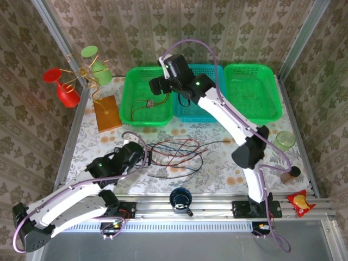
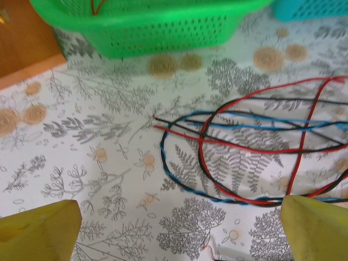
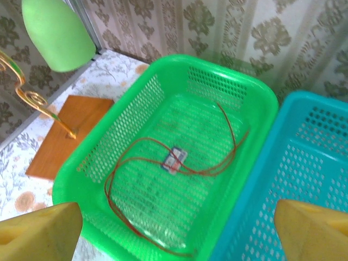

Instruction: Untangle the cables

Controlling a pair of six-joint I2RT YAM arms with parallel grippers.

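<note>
My right gripper [image 3: 174, 231] hangs over the left green basket [image 3: 217, 61], fingers spread wide, nothing between them. One red cable [image 3: 174, 159] with a small tag lies looped on the basket floor. My left gripper [image 2: 182, 231], likewise spread and empty, sits low over the table [image 2: 98, 136], just beside the tangled red, blue and black cables [image 2: 244, 145].

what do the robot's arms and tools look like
Both the left arm and right arm have white shells, black joints, a small green light and a purple-grey hose looping alongside. The left tool and right tool each have two blunt yellow fingers.
</note>
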